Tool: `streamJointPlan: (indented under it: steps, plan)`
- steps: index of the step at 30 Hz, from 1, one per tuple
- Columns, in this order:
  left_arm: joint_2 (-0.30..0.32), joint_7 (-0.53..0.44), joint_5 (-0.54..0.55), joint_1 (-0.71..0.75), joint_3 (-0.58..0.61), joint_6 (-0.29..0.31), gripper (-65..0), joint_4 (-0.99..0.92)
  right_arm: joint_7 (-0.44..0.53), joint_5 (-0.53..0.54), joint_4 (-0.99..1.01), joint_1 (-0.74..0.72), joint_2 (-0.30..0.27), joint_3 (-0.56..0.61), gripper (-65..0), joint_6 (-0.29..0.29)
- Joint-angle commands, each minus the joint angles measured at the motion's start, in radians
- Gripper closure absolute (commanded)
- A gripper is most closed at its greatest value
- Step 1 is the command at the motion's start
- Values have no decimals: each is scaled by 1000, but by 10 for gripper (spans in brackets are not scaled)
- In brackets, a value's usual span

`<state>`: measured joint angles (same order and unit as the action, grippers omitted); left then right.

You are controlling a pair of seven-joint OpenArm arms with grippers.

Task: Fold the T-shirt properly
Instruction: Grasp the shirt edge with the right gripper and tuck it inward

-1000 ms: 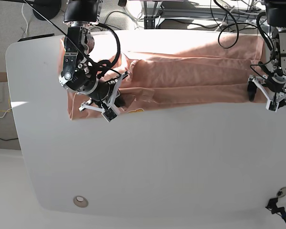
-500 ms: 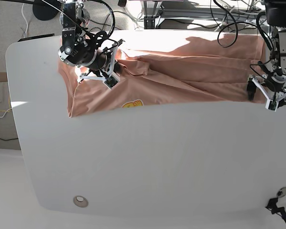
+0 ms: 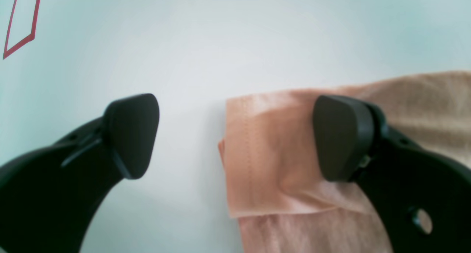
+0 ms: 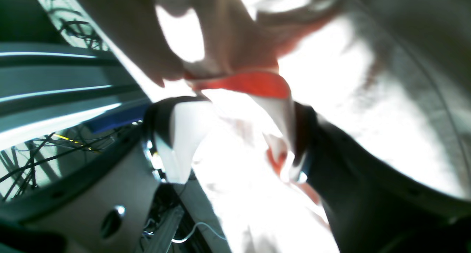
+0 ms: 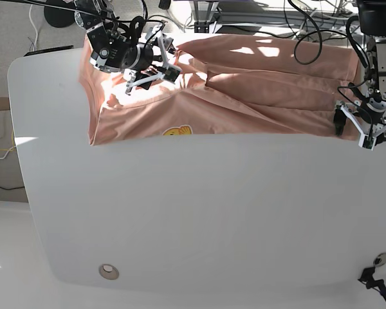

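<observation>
the t-shirt (image 5: 244, 96) lies spread along the far side of the white table (image 5: 212, 212), its yellow print (image 5: 177, 131) near the front edge. left end effector (image 3: 235, 135) gapes wide over a hem corner. right end effector (image 5: 156, 61) is parted, cloth bunched between its jaws. cables (image 5: 309, 32) hang behind.

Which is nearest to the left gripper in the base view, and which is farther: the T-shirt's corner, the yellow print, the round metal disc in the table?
From the left gripper:
1. T-shirt corner, directly at the gripper, that view's right.
2. Yellow print, at the shirt's front edge, left of centre.
3. Round metal disc, near-left of the table.
</observation>
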<state>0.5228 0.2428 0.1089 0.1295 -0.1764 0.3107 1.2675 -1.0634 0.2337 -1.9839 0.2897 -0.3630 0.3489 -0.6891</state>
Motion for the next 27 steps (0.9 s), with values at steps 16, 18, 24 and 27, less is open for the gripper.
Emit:
streamJointPlan:
  steps: [16, 18, 24, 27]
  plan:
    - [4, -13, 4, 164, -8, -9, -632, 392, 134, 34, -21, -76, 144, -382, -333, -9]
    - [-22, -13, 2, 203, -8, -9, -632, 430, 136, -38, -21, -71, 190, -397, -259, -9]
    - [-88, -13, -2, 275, -8, -9, -366, 469, 136, -90, 28, -66, 239, -400, 0, -9]
    - [-106, -13, -4, 310, -12, -9, -46, 467, 136, -87, 47, -50, 239, -400, 0, -9]
